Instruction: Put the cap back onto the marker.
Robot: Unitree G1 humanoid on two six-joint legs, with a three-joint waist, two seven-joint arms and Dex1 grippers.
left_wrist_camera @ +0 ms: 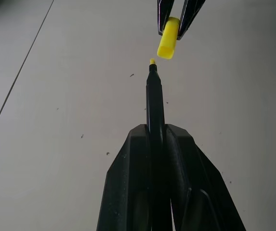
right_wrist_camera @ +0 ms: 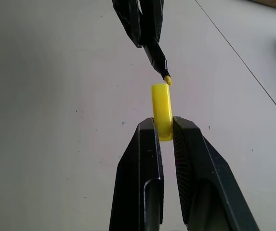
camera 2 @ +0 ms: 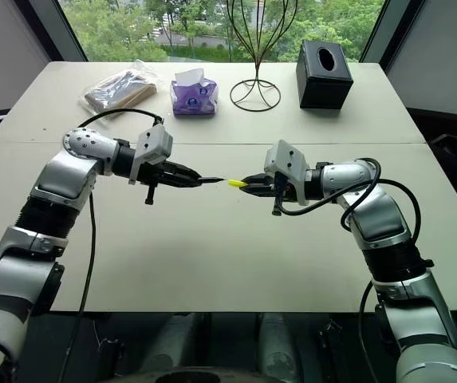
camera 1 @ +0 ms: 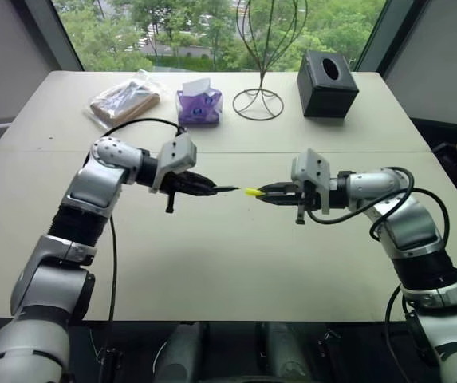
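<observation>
Left pincer [left_wrist_camera: 156, 144] hiding marker [left_wrist_camera: 153, 96] barrel, cap [left_wrist_camera: 168, 44] base pinched

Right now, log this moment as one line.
left gripper shut on marker | right gripper shut on cap | tip just short of cap | not joined

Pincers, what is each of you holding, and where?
Left pincer grips the marker by its back part. Right pincer pinches the cap by its rear end.
</observation>
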